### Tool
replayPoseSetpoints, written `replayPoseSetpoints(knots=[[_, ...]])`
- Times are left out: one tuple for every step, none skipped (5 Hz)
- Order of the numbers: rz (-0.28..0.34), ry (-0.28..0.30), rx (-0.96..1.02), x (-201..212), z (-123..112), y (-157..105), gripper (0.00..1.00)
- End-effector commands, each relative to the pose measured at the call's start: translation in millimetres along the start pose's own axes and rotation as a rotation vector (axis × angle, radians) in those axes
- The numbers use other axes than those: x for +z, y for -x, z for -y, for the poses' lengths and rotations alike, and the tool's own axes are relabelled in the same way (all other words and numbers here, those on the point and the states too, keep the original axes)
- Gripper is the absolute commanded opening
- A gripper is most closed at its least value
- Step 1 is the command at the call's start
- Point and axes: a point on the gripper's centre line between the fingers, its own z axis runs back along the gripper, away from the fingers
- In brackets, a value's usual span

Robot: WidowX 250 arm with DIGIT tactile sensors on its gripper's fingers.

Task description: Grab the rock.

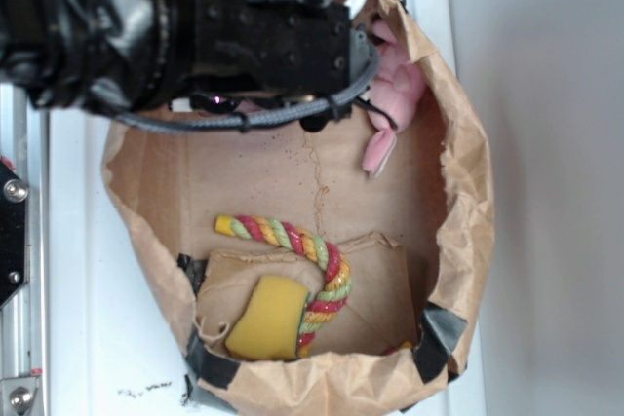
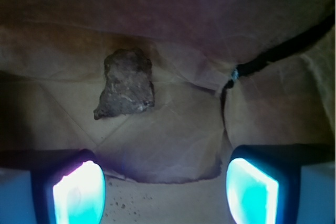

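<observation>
In the wrist view the rock (image 2: 126,84), a small rough grey-brown lump, lies on creased brown paper ahead of my gripper (image 2: 165,190) and a little to its left. The gripper is open, its two glowing pads wide apart with only paper between them. The rock is apart from both fingers. In the exterior view the black arm covers the upper left of the paper bag (image 1: 468,192), and both the rock and the gripper's fingers are hidden under it.
A pink plush (image 1: 395,104) lies at the bag's upper right beside the arm. A yellow curved block (image 1: 265,319) and a multicoloured rope (image 1: 297,245) lie in the bag's lower part. A black strip crosses the wrist view's upper right.
</observation>
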Motion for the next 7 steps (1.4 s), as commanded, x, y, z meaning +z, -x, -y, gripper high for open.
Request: replayPoseSetpoints(knots=[[0.062, 0.110, 0.058, 1.1, -16.7, -26.5, 1.00], [0.099, 0.137, 0.091, -10.4, -10.1, -31.7, 1.00], [0.121, 0.123, 0.109, -15.8, -8.2, -30.8, 1.00], [0.145, 0.121, 0.139, -17.8, -3.4, -34.4, 1.00], [0.191, 0.055, 0.185, -35.4, 10.0, -46.7, 1.00], [0.209, 0.011, 0.160, -39.0, 7.6, -39.0, 1.00], [0.222, -0.003, 0.169, -43.5, 6.3, -38.0, 1.00]])
